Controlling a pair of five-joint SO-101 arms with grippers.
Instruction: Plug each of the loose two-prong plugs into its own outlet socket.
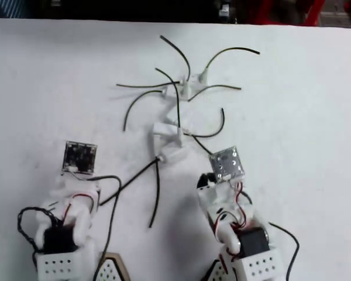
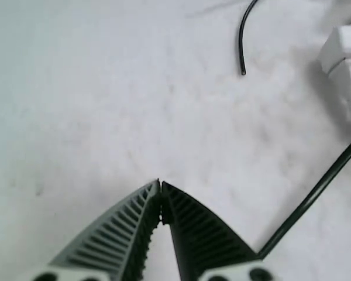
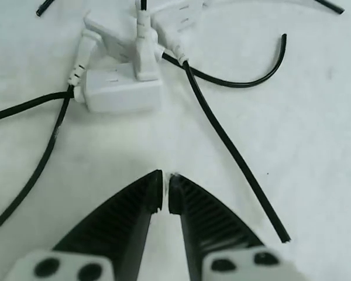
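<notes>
Both arms sit low in the high view on the white counter (image 1: 304,117), the left arm (image 1: 67,216) in the lower left and the right arm (image 1: 234,222) just right of centre at the bottom. The left end effector (image 2: 160,186) is closed right up, tips touching, nothing in it, just bare counter underneath. Same deal with the right end effector (image 3: 164,178): only a hairline gap between the tips, and it's gripping nothing.

The plugs and sockets are all little white pieces with short black cords (image 1: 222,52), lying loose in a messy bunch. One cluster (image 1: 187,85) is at upper centre of the high view, cords fanning out. A second cluster (image 1: 167,133) sits around mid-frame, with a chunky outlet block (image 1: 172,155) just below it. From the right wrist that outlet block (image 3: 120,91) lies near the tips, with a plug (image 3: 143,55) lying against it. Can't tell if its prongs are actually in.
</notes>
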